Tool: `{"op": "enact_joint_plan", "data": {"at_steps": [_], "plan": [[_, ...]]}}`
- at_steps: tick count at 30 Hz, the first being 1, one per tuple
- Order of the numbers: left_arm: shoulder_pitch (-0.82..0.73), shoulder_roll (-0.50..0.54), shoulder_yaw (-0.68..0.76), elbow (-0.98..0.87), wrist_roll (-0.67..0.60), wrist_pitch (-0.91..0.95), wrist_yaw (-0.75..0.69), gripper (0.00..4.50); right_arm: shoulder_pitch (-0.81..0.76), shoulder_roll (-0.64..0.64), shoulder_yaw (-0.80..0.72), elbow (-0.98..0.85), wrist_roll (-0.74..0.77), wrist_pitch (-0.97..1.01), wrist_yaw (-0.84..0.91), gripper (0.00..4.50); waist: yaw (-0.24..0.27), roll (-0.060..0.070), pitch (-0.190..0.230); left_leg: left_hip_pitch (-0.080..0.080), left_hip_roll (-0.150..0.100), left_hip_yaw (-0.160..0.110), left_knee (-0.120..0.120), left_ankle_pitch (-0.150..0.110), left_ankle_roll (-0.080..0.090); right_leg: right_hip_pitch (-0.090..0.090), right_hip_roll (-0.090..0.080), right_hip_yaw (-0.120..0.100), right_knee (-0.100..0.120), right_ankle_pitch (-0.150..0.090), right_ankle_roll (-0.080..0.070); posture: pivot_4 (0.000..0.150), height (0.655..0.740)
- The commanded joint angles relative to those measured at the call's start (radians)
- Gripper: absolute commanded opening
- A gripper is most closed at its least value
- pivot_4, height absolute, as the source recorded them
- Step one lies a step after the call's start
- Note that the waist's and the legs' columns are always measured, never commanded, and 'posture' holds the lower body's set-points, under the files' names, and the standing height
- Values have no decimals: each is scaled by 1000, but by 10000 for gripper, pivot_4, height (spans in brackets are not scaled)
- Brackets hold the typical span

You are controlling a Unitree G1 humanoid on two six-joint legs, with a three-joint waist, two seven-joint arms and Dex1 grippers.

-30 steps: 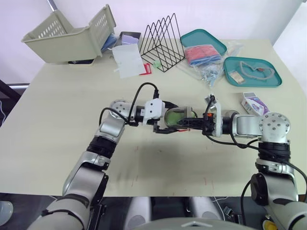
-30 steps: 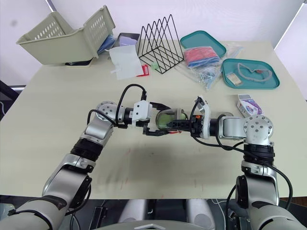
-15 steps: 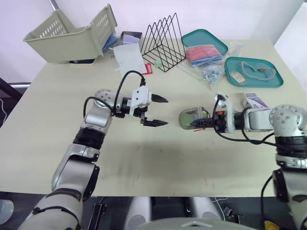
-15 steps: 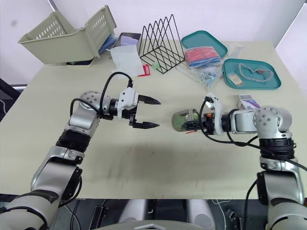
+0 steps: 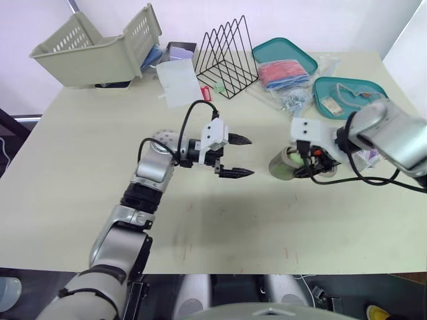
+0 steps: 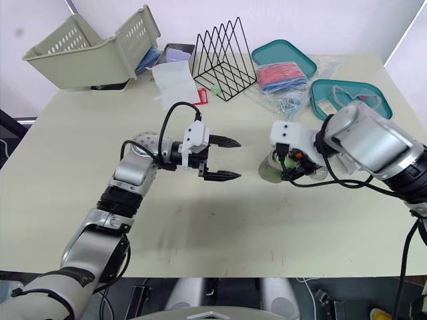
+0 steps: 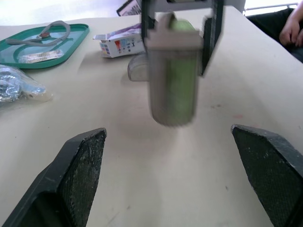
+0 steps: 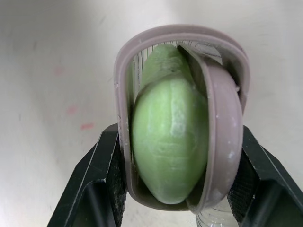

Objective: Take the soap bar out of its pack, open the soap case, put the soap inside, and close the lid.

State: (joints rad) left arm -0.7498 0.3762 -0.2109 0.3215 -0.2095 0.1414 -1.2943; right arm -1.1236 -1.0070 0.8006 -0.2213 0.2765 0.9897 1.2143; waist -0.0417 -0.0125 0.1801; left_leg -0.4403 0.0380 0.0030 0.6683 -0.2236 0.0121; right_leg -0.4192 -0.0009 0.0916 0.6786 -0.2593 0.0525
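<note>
The grey translucent soap case (image 5: 285, 164) stands on end just right of the table's middle, with the green soap bar (image 8: 168, 142) inside it. The case's lid hangs partly open around the soap. My right gripper (image 5: 297, 159) is shut on the soap case, one black finger (image 8: 97, 182) on each side. My left gripper (image 5: 249, 157) is open a short way to the case's left, pointing at it, with nothing between its fingers (image 7: 80, 170). The white and purple soap pack (image 7: 120, 41) lies beyond the case. A clear piece (image 7: 137, 71) lies on the table just behind the case.
Two teal trays (image 5: 343, 93) and bags of small items (image 5: 287, 77) sit at the back right. A black wire rack (image 5: 227, 57), papers (image 5: 179, 83) and a tipped beige basket (image 5: 100, 47) line the back left. A person's hand (image 7: 289, 26) shows off the table's right edge.
My left gripper stayed open. The right gripper carried the case to the right and turned it onto its end.
</note>
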Motion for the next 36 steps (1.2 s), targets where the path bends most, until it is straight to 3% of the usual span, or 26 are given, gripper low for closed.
{"op": "enact_joint_plan", "data": {"at_steps": [1,10,16,32,34,35,36], "plan": [[-8,-26,-17,-75,-8,35,32,45000,-71,30,53,-19,-118,-33,60,20621,0,0,0,0,0,0,0,0,0,0,0,0,0,0,0,1500,7400],[38,-78,-83,-124,35,58,106,45000,-80,123,96,69,-294,-82,121,20621,3,0,0,-2,0,-2,1,0,0,-1,0,-2,1,0,0,1500,7400],[30,-117,-87,-80,72,34,193,45000,-73,164,70,96,-329,-86,158,20621,3,0,0,-2,0,-4,3,0,0,0,0,-3,2,0,0,1500,7400],[20,-138,-100,-48,78,28,205,45000,-55,209,35,109,-377,-85,206,20621,0,0,0,-2,0,-6,3,0,0,1,0,-6,2,0,-1,1500,7400],[13,-145,-102,-30,85,18,216,39979,-53,211,31,109,-379,-84,207,20621,0,0,0,-2,0,-6,3,0,0,1,0,-6,2,0,-1,1500,7400],[10,-149,-103,-21,88,13,220,35000,-52,211,29,109,-380,-83,207,20621,0,0,0,-2,0,-6,3,0,0,1,0,-6,2,0,-1,1500,7400],[6,-154,-102,-13,91,6,224,33578,-52,211,28,109,-381,-84,208,20621,1,0,0,-2,0,-6,3,0,0,1,0,-6,2,0,-1,1500,7400]]}}
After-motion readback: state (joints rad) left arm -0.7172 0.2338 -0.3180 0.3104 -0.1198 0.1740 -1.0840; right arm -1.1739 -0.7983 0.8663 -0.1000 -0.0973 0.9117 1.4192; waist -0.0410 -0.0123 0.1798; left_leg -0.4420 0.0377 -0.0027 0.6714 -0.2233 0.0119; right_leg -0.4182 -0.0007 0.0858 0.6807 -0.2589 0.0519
